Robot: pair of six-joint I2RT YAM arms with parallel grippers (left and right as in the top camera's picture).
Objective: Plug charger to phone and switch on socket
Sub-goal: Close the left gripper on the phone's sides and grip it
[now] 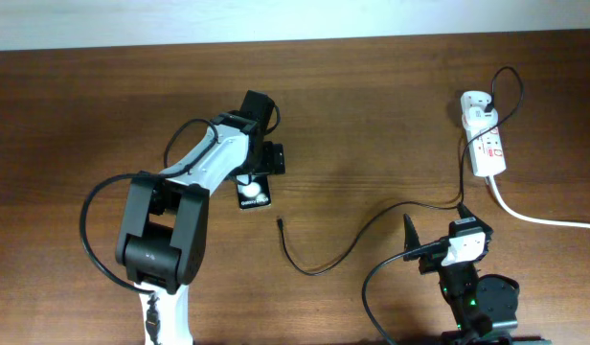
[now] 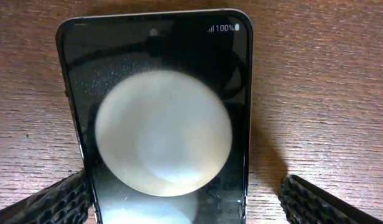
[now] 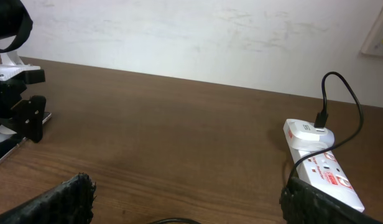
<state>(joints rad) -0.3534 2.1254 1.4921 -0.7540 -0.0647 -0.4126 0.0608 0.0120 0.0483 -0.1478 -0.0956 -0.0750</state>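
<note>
The phone is lying flat while the spread left end effector is straddling it, likely to brace it for plugging.

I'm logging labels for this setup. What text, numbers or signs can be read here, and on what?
"100%", with signal bars beside it: top of the screen of the phone.
Red print on the socket: too small to read.
White lettering on the phone, overhead view: too blurred to read.
</note>
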